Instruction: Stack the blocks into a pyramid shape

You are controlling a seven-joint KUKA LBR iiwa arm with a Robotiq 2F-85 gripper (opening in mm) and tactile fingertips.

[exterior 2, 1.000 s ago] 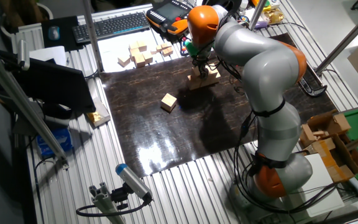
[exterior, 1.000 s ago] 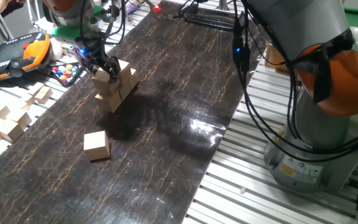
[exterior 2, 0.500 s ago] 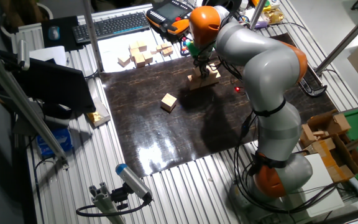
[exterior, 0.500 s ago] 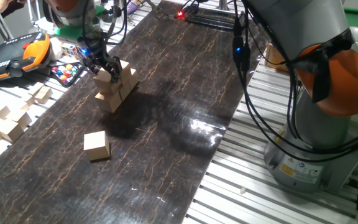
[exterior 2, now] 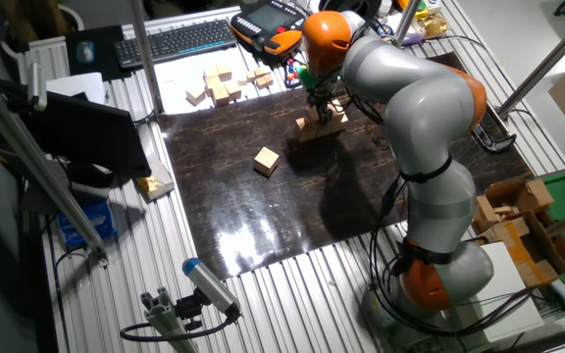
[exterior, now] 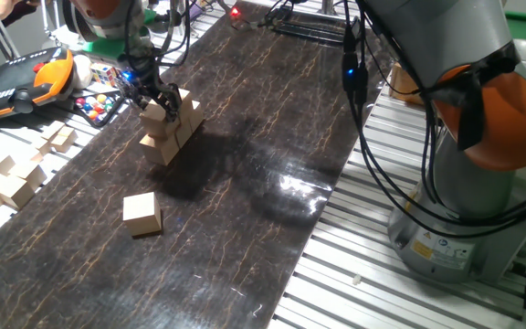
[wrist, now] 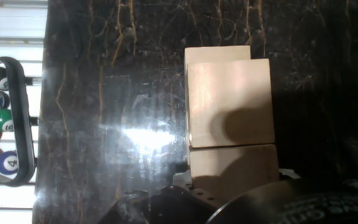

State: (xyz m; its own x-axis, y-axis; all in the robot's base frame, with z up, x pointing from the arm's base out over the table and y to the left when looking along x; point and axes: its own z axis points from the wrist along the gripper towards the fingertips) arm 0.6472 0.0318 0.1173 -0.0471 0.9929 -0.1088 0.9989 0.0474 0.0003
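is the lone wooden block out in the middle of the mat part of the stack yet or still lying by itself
By itself. The lone block sits flat on the dark mat, apart from the stack, where the pincer grips a top block.

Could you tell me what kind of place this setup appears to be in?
Probably a robotics lab bench: an aluminium-profile table, a keyboard behind the dark mat, and a teach pendant beside it.

One loose block (exterior: 142,214) lies apart on the desk (exterior: 245,183); the stacked blocks (exterior: 167,132) overlap too much to count, likewise the pile of pale pieces (exterior: 7,178).
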